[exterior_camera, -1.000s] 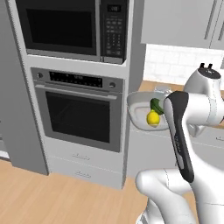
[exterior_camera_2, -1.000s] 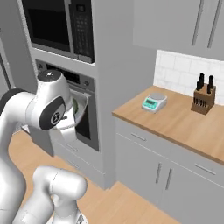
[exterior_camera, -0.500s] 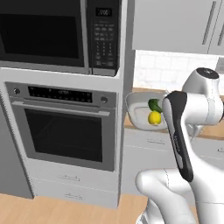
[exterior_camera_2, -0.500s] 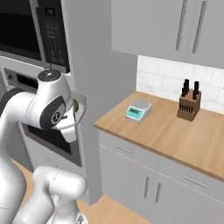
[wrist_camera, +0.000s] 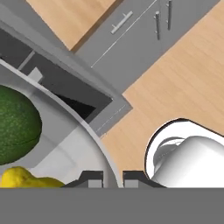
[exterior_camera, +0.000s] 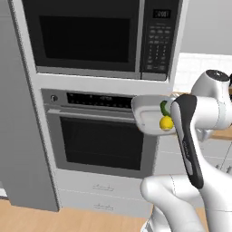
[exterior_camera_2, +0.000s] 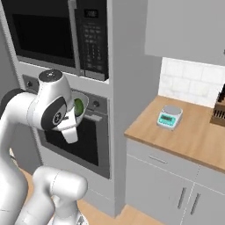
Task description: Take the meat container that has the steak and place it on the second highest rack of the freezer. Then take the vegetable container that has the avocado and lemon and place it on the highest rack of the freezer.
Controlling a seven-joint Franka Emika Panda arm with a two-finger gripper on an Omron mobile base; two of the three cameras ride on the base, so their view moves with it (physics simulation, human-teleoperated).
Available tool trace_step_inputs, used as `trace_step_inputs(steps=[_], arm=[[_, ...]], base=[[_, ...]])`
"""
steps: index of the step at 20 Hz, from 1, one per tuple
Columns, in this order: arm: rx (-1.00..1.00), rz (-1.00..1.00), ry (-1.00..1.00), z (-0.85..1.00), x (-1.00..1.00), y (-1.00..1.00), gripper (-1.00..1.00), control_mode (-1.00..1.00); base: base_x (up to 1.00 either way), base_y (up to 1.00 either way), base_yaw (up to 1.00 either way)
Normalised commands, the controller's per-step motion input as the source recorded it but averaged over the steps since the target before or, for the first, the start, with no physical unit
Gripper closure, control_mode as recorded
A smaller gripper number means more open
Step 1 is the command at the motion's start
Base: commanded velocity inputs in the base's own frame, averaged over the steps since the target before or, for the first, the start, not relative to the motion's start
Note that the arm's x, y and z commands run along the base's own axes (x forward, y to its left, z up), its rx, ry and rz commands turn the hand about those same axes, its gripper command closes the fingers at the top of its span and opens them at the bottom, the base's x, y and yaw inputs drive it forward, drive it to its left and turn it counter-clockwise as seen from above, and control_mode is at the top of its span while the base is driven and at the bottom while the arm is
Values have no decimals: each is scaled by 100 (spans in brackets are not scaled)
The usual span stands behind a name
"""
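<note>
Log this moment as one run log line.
gripper: shut on container rim | container: carried, holds avocado and lemon | backdrop: wall oven

Dark microwave (exterior_camera: pixel 90 38) up top, its keypad on the right; wall oven (exterior_camera: pixel 102 136) directly below (door shut); over on the wooden counter (exterior_camera_2: pixel 184 136) sits a small green kitchen scale (exterior_camera_2: pixel 169 117); a knife block (exterior_camera_2: pixel 218 112) stands at the edge.

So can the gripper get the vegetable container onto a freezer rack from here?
Probably not yet. The gripper is shut on the container rim, holding avocado and lemon, but it faces the wall oven.
</note>
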Motion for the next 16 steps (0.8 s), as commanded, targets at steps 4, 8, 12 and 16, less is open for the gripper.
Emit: trace_step_inputs(steps=[4,8,12,16], arm=[[0,0,0,0,0,0,100,100],[0,0,0,0,0,0,100,100],[0,0,0,0,0,0,100,100],[0,0,0,0,0,0,100,100]], base=[[-3,100,-30],[-4,100,-30],[-24,100,-26],[-16,100,-18]])
